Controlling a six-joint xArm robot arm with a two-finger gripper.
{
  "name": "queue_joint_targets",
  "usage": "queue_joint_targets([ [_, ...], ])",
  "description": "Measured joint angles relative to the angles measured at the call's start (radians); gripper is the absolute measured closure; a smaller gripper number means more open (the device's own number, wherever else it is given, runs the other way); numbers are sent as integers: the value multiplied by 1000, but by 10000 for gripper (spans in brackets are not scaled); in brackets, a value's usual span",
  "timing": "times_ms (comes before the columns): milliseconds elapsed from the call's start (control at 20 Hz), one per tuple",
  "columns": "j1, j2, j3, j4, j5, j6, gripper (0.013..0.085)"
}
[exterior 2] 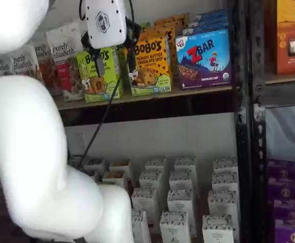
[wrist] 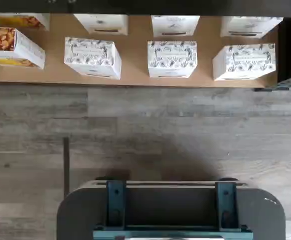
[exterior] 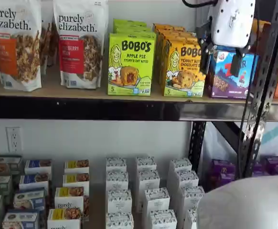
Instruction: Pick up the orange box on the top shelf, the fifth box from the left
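Note:
The orange box (exterior: 183, 67) (exterior 2: 150, 63) stands upright on the top shelf (exterior: 81, 108) (exterior 2: 152, 104), at the front of a row of like cartons, between a lime-green box and a blue one. My gripper (exterior: 221, 59) (exterior 2: 114, 55) hangs in front of the shelf at box height, clear of the cartons. Its white body is above and its two black fingers stand apart, open, with nothing between them. In one shelf view it overlaps the blue box, in the other the green one. The wrist view shows neither the orange box nor the fingers.
A green Bobo's Apple Pie box (exterior: 131, 64) and granola bags (exterior: 79, 43) stand left of the orange box, a blue ZBar box (exterior 2: 204, 55) to its right. A black perforated upright (exterior: 261, 86) rises at the right. Small white boxes (wrist: 171, 59) fill the lower level. My white arm (exterior 2: 31, 152) blocks the left.

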Motion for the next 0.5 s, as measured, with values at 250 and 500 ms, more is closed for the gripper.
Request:
queue_joint_targets([
  [250,-37,88,-84,53,160,-7,130],
  [500,-31,82,-78,46,141,-7,130],
])
